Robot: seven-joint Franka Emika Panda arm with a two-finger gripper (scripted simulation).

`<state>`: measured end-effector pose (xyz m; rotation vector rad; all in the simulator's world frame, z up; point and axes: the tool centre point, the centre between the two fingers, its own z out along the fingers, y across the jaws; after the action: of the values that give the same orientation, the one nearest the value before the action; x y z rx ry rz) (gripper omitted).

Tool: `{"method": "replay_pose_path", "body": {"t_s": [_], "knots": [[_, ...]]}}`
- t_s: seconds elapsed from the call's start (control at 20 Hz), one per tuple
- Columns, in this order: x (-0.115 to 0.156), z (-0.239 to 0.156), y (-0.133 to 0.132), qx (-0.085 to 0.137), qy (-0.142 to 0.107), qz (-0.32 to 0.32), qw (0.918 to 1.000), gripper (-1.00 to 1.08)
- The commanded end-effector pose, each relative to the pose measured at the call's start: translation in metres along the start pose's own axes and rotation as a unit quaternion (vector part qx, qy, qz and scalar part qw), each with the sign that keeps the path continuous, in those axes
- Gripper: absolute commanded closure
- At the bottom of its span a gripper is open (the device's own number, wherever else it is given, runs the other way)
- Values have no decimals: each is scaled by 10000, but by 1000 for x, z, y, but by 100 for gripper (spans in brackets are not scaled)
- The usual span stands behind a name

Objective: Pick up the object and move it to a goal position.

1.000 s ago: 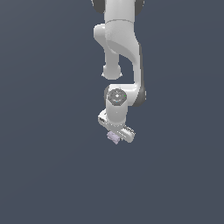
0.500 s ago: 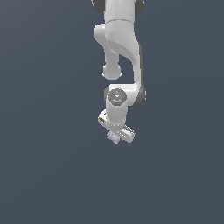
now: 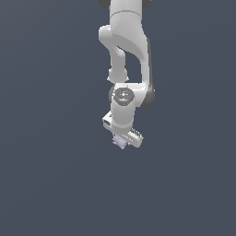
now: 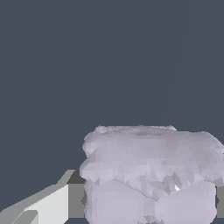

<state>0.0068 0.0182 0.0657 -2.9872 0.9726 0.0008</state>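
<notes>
The object (image 3: 119, 143) is a small pale lavender-grey lumpy block just under the white arm's hand in the exterior view. In the wrist view the object (image 4: 151, 175) fills the space between the fingers. My gripper (image 3: 121, 139) points down and is shut on the object, with a dark pad against each of its sides. One white finger (image 4: 48, 205) shows beside the object in the wrist view; of the other finger only the pad edge (image 4: 220, 201) shows. I cannot tell whether the object touches the ground.
The white Panda arm (image 3: 126, 55) reaches down from the top of the exterior view. Around it there is only a plain dark blue-grey surface (image 3: 50, 175). No goal marker shows.
</notes>
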Motion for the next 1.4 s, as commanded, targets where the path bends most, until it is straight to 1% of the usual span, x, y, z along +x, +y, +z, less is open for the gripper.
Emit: {"method": "replay_pose_path", "body": {"t_s": [0.0, 0.35, 0.9, 1.35], "knots": [[-1, -15, 1, 4, 5, 0, 10000, 108], [-4, -78, 5, 6, 3, 2, 10000, 108], [-9, -209, 13, 0, 5, 9, 10000, 108], [-12, -309, 18, 0, 5, 9, 10000, 108]]}}
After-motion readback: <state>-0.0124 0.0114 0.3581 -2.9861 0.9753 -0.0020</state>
